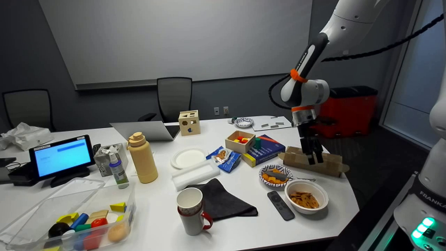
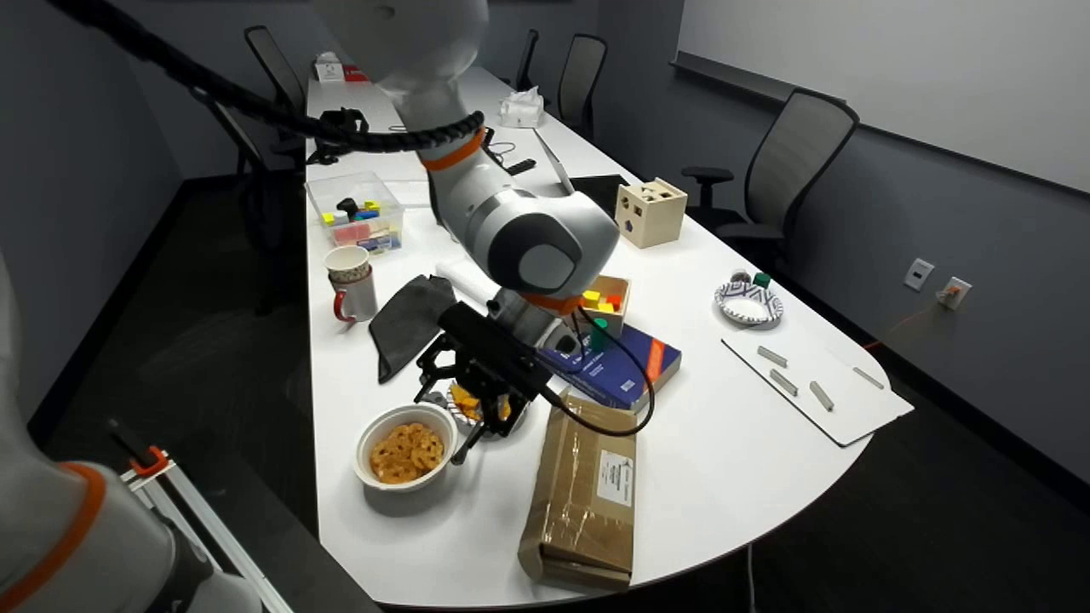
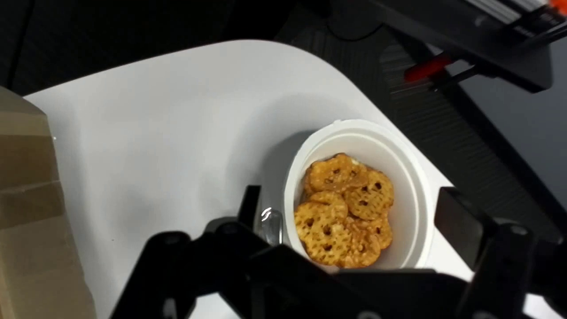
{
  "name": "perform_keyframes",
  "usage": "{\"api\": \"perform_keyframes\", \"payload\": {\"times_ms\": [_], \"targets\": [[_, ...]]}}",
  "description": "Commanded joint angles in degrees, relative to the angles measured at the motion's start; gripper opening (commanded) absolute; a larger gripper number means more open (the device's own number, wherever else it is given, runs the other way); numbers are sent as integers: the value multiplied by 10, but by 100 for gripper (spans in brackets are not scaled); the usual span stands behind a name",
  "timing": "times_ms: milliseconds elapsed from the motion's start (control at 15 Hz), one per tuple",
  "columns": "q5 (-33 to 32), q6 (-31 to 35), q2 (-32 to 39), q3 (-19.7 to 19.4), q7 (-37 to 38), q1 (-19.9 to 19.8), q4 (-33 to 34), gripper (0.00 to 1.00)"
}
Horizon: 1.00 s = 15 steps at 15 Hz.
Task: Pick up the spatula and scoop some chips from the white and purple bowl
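Note:
The spatula (image 1: 275, 175) lies across the white and purple bowl (image 1: 287, 170), its dark blade on the orange chips (image 1: 270, 180). Its handle reaches over the rim towards the cardboard box. My gripper (image 1: 315, 160) is above the table near the handle's end, apart from it. In an exterior view the gripper (image 2: 443, 424) partly hides the bowl and chips (image 2: 467, 400). In the wrist view the gripper (image 3: 356, 215) is open and empty. A shiny rounded end, seemingly the spatula's handle (image 3: 271, 227), shows by the left finger; the bowl is hidden there.
A plain white bowl (image 1: 324, 200) of round snacks stands beside the handle; it also shows in the wrist view (image 3: 420, 199). A cardboard box (image 1: 327, 164) lies behind. A remote (image 1: 281, 205), a black cloth (image 1: 223, 200), a blue book (image 1: 266, 148) and stacked cups (image 1: 193, 223) are around.

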Motion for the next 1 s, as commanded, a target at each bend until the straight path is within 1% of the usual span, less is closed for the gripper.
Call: {"api": "perform_keyframes", "payload": {"times_ms": [0,133,467,933], "targets": [[29,-105,62,-18,-54,-16,85,100],[42,-116,90,-23,-63,-20,110,100],[91,-64,147,-20,-63,-27,132,100],[135,97,165,-2,-63,-30,109,100]]}}
